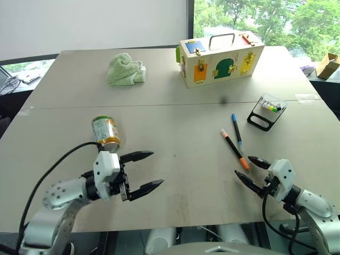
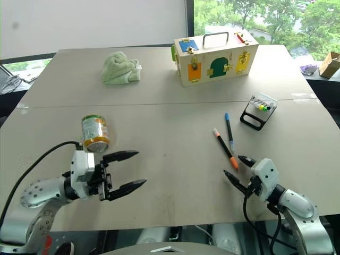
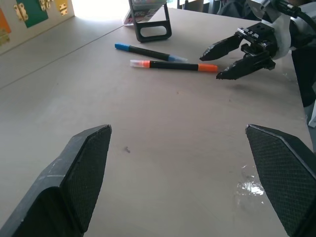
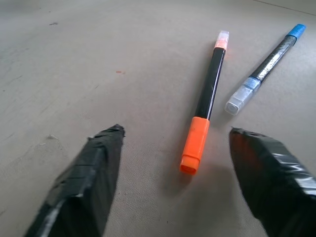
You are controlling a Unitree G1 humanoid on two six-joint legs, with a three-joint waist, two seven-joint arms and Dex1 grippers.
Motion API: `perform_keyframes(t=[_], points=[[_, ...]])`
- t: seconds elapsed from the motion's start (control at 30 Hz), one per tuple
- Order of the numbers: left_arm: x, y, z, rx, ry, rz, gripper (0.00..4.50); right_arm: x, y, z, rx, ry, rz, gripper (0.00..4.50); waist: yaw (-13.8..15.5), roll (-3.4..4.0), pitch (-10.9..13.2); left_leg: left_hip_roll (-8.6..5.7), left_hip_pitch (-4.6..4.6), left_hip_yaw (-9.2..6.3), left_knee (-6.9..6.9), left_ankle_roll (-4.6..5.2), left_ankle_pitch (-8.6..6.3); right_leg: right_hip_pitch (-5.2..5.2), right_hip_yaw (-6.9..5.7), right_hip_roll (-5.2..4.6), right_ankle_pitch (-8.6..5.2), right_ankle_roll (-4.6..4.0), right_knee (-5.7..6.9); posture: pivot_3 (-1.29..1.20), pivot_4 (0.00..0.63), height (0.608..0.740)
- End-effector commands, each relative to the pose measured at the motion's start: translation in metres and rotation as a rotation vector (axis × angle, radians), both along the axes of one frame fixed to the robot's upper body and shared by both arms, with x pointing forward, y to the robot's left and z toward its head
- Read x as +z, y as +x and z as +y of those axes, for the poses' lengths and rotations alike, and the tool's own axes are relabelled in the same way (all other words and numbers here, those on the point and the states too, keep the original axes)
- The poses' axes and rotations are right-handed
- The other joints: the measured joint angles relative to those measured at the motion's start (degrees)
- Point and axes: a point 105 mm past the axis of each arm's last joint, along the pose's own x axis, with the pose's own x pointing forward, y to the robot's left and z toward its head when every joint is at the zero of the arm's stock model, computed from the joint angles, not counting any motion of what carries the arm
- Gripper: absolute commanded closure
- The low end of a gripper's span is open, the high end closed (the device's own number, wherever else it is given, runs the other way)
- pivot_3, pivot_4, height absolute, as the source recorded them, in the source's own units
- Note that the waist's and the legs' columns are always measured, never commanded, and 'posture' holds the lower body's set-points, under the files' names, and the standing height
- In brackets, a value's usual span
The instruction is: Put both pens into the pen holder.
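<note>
From the head view, we see our right jaws (image 1: pixel 251 169) standing apart and empty, the orange pen (image 1: pixel 234 149) just ahead of their tips on the tabletop (image 1: pixel 175 127), the blue pen (image 1: pixel 237 132) beside it, the pen holder (image 1: pixel 267 111) farther on. Our left jaws (image 1: pixel 142 170) gape wide, empty.

In the right wrist view, the orange cap lies between our jaws. We judge the pen light, stiff and prone to roll; we'd pinch the orange cap end.

Soft daylight (window glare behind)
</note>
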Motion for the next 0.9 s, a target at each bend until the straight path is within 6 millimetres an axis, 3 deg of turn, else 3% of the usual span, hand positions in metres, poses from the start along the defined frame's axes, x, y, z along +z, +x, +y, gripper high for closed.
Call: perform_keyframes(t=[0.03, 0.17, 0.2, 0.4, 0.5, 0.57, 0.63, 0.77, 0.9], points=[[0.004, 0.001, 0.005, -0.006, 0.008, -0.033, 0.0, 0.01, 0.002, 0.003, 0.003, 0.002, -0.05, 2.56, -0.1, -0.01, 0.0, 0.0, 0.0, 0.0, 0.0, 0.0, 0.0, 0.0, 0.0, 0.0, 0.0, 0.0, 0.0, 0.0, 0.15, 0.74], [0.002, 0.0, 0.003, -0.017, -0.005, -0.034, 0.0, 0.009, 0.003, -0.001, -0.02, -0.009, -0.05, 4.44, -0.1, -0.02, 0.0, 0.0, -0.01, 0.0, 0.0, 0.0, 0.0, -0.01, 0.0, 0.01, 0.0, 0.0, -0.01, 0.0, 0.15, 0.74], [0.001, -0.001, 0.002, -0.018, -0.008, -0.034, 0.0, 0.008, 0.002, -0.002, -0.025, -0.016, -0.047, 4.48, -0.1, -0.02, 0.0, 0.0, -0.01, 0.0, 0.0, 0.0, 0.0, 0.0, 0.0, 0.01, 0.0, 0.0, -0.01, 0.0, 0.15, 0.74], [-0.002, 0.003, 0.0, 0.006, -0.038, -0.022, 0.0, 0.011, 0.004, -0.001, -0.035, 0.006, -0.056, 4.48, 0.0, -0.02, 0.0, 0.0, 0.0, 0.0, 0.0, 0.01, 0.0, 0.0, 0.0, 0.0, 0.0, 0.01, 0.0, 0.0, 0.15, 0.74], [0.0, 0.025, 0.002, 0.187, -0.208, 0.07, 0.0, 0.025, 0.008, 0.003, -0.043, 0.109, -0.069, 4.48, 0.0, -0.01, 0.0, 0.0, 0.0, 0.0, 0.0, 0.01, -0.01, 0.0, 0.0, 0.0, 0.0, 0.01, 0.0, 0.0, 0.15, 0.74], [-0.011, 0.042, 0.0, 0.329, -0.286, 0.216, 0.0, 0.033, 0.009, 0.007, -0.018, 0.128, -0.083, 4.48, 0.0, -0.04, 0.0, 0.0, -0.01, -0.02, 0.06, 0.03, -0.01, 0.01, -0.01, 0.0, 0.01, 0.03, 0.06, 0.0, 0.15, 0.74], [-0.017, 0.041, -0.009, 0.323, -0.271, 0.25, 0.0, 0.031, 0.01, 0.007, -0.013, 0.094, -0.083, 4.48, -0.1, -0.11, 0.0, 0.0, -0.01, -0.04, 0.12, 0.04, -0.02, 0.03, -0.02, 0.01, 0.02, 0.05, 0.09, 0.0, 0.15, 0.74], [-0.004, 0.029, -0.022, 0.222, -0.293, 0.2, 0.0, 0.023, 0.009, 0.001, -0.017, 0.024, -0.05, 4.48, -0.1, -0.14, 0.0, 0.0, -0.06, -0.03, 0.11, -0.1, 0.06, 0.01, 0.0, 0.06, 0.03, 0.05, 0.03, 0.0, 0.15, 0.74], [-0.004, 0.015, -0.018, 0.076, -0.146, 0.137, 0.0, 0.017, 0.007, -0.002, -0.036, -0.004, -0.033, 3.25, 0.0, -0.13, 0.0, 0.0, -0.03, -0.04, 0.08, -0.15, 0.09, 0.01, -0.01, 0.08, 0.01, 0.03, 0.06, 0.0, 0.15, 0.74]])
